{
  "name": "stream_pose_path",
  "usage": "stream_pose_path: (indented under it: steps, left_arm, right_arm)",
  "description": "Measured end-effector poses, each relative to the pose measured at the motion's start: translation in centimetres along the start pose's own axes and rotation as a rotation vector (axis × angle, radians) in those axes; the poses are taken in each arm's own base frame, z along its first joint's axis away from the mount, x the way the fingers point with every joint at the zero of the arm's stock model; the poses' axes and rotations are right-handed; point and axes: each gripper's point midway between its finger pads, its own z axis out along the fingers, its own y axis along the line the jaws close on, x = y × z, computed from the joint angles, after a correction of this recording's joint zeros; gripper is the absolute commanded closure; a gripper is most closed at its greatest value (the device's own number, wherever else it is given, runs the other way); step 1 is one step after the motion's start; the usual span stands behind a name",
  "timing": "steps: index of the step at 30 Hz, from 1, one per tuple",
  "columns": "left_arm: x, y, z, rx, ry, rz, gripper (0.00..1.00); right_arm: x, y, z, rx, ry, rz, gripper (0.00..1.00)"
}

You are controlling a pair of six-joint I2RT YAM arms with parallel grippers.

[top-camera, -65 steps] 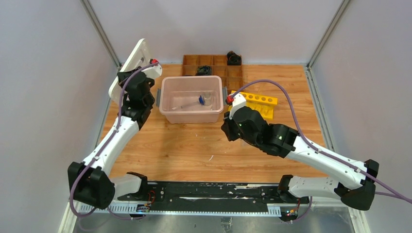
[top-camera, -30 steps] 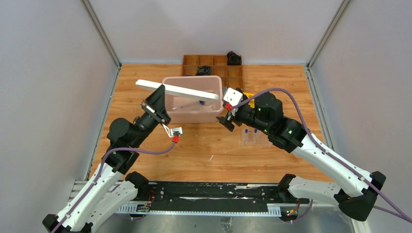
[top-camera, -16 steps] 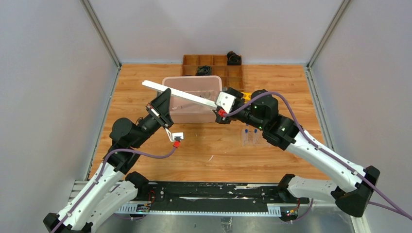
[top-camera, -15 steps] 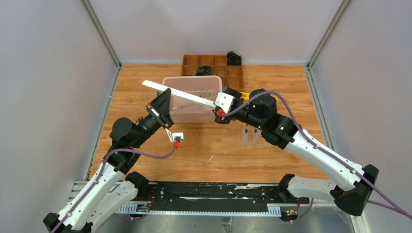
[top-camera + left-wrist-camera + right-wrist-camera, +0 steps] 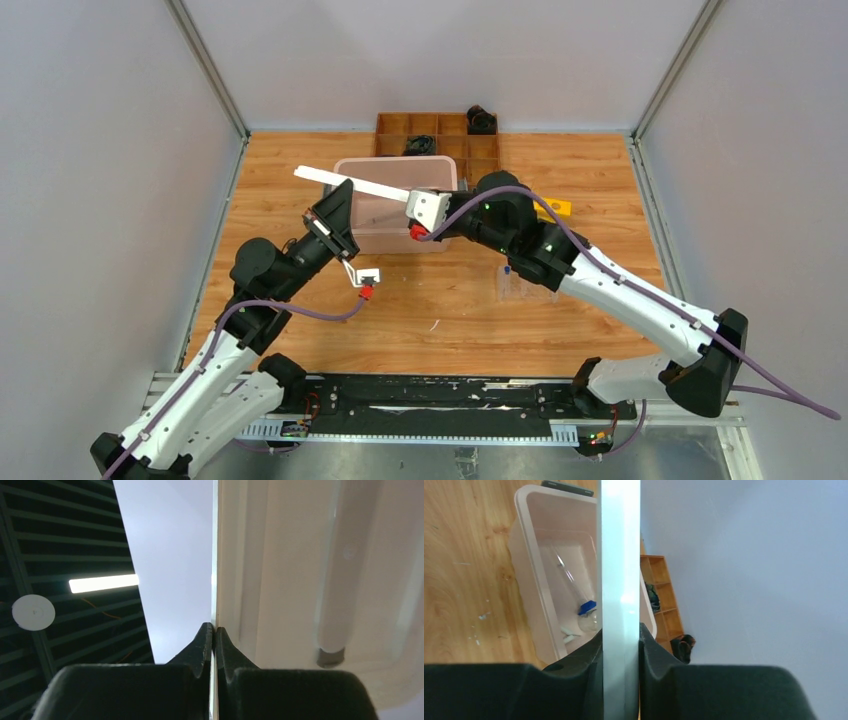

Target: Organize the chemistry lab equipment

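Note:
A flat white lid [image 5: 355, 186] hangs tilted over the pink bin [image 5: 390, 238]. My left gripper [image 5: 338, 203] is shut on the lid's near left edge; in the left wrist view [image 5: 214, 630] the jaws pinch the thin rim of the lid [image 5: 280, 580]. My right gripper [image 5: 413, 203] is shut on the lid's right end; in the right wrist view [image 5: 620, 635] the lid [image 5: 620, 555] stands edge-on between the jaws. Inside the bin [image 5: 531, 580] lie a clear glass funnel with a blue piece [image 5: 586, 607] and a small white piece [image 5: 569, 630]. A clear rack with blue-capped tubes [image 5: 520, 283] stands right of the bin.
A brown wooden compartment tray [image 5: 440, 135] with black objects sits at the back, behind the bin. A yellow rack [image 5: 556, 208] shows behind my right arm. A small white speck [image 5: 434, 325] lies on the wooden table in front.
My right gripper has moved left and now grips the lid over the bin's right side. The lid has moved over the bin. The left arm moved with it.

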Motion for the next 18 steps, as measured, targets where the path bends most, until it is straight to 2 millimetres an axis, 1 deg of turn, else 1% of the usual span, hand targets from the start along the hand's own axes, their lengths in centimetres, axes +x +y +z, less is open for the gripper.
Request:
stream_pose_path:
  steps: [1,2,3,4,5,6,7,10,13,16,18]
  left_arm:
    - [0.0,0.0,0.0,0.0,0.002,-0.002,0.95]
    - [0.1,0.1,0.1,-0.002,0.005,-0.003,0.85]
    - [0.2,0.1,0.1,-0.002,0.01,-0.004,0.69]
    - [0.3,0.0,0.1,-0.001,0.011,-0.004,0.5]
    - [0.3,0.0,0.1,-0.002,0.012,-0.011,0.27]
    - [0.3,0.1,0.2,-0.005,0.012,-0.007,0.1]
    - [0.3,0.3,0.2,-0.011,0.013,-0.006,0.01]
    - [0.8,1.0,0.3,-0.031,0.029,-0.023,0.0]
    - [1.5,0.8,0.3,-0.016,0.057,-0.071,0.0]
    - [2.2,0.0,0.2,0.049,0.086,-0.177,0.0]
    - [2.7,-0.2,-0.2,0.092,0.109,-0.27,0.0]
  right_arm:
    - [0.0,-0.3,0.0,0.008,0.007,-0.018,1.0]
    - [0.0,-0.5,0.0,0.022,0.017,-0.039,1.0]
    - [-0.1,-0.7,-0.1,0.036,0.027,-0.055,1.0]
    - [-0.1,-0.9,-0.1,0.047,0.034,-0.068,1.0]
    - [0.0,-1.1,-0.2,0.056,0.042,-0.082,1.0]
    - [0.0,-1.2,-0.2,0.063,0.052,-0.099,1.0]
    - [0.1,-1.4,-0.3,0.074,0.064,-0.116,1.0]
    - [1.0,-2.1,-0.5,0.114,0.117,-0.173,1.0]
    - [1.5,-3.7,-0.8,0.181,0.166,-0.236,1.0]
    - [2.1,-5.1,-1.1,0.244,0.225,-0.286,1.0]
    - [3.0,-5.8,-1.3,0.283,0.278,-0.32,1.0]
